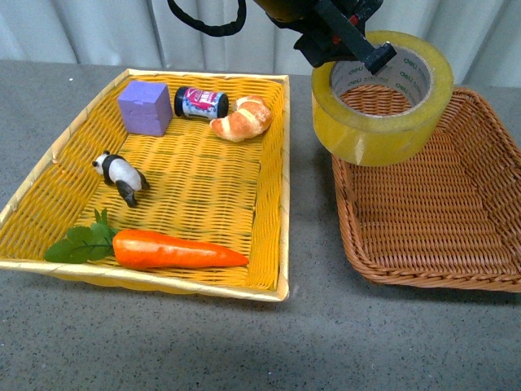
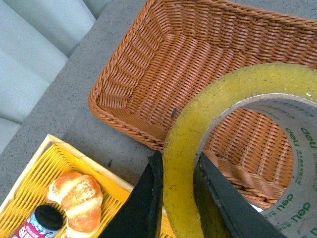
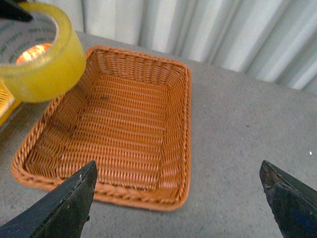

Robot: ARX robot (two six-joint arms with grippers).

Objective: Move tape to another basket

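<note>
The left gripper (image 2: 179,168) is clamped on the wall of the tape (image 1: 383,122), one black finger inside the white core and the other against the yellowish outer face. The roll hangs tilted in the air over the far left corner of the brown wicker basket (image 1: 431,212), overlapping its rim in the front view. How high it hangs above the weave cannot be told. The arm above the claw is cut off by the top edge of the front view, and both wrist views show only part of the roll. Green lettering runs round the core, reading "deli". The right gripper (image 3: 178,166) is spread wide and holds nothing; only its two dark fingertips show, over the grey table (image 1: 309,326) beside the basket, and it is out of the front view. To the left, well apart from the tape, the yellow basket (image 1: 195,195) holds a purple block (image 1: 145,107), a small bottle (image 1: 200,103) lying on its side with an unreadable label, a croissant (image 1: 242,118), a toy panda (image 1: 122,177) and a carrot (image 1: 175,250).
</note>
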